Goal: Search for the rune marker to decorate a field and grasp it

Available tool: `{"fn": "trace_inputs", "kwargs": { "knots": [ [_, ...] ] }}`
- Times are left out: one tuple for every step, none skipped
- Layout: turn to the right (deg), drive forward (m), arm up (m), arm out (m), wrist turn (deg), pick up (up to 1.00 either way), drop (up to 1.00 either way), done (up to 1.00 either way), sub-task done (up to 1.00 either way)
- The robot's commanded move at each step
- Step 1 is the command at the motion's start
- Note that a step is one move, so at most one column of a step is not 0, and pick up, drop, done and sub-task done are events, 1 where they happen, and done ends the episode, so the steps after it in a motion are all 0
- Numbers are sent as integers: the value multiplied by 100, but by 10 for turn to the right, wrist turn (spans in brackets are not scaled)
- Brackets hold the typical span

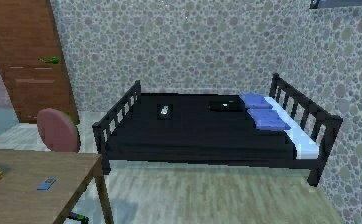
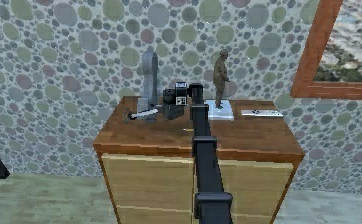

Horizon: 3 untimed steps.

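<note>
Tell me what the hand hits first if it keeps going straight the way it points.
Probably the tall grey slab beside the hand on the dresser; depth is unclear.

1. We list one dark, near-black square metal arm bar [image 2: 207,165], built in sections, with paler seams where one section meets the next.
2. We list small white squares with black marks [image 2: 178,90], set at the bar's far end.
3. We list one dark, blocky two-finger gripper [image 2: 161,108], left of those squares; its thin fingers are too small to detail.
</note>
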Motion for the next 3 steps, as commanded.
{"fn": "trace_inputs", "kwargs": {
  "knots": [
    [0, 0, 0, 0, 0, 100, 0, 0, 0],
    [0, 0, 10, 0, 0, 0, 0, 0, 0],
    [0, 0, 0, 0, 0, 0, 0, 100, 0]
  ]
}}
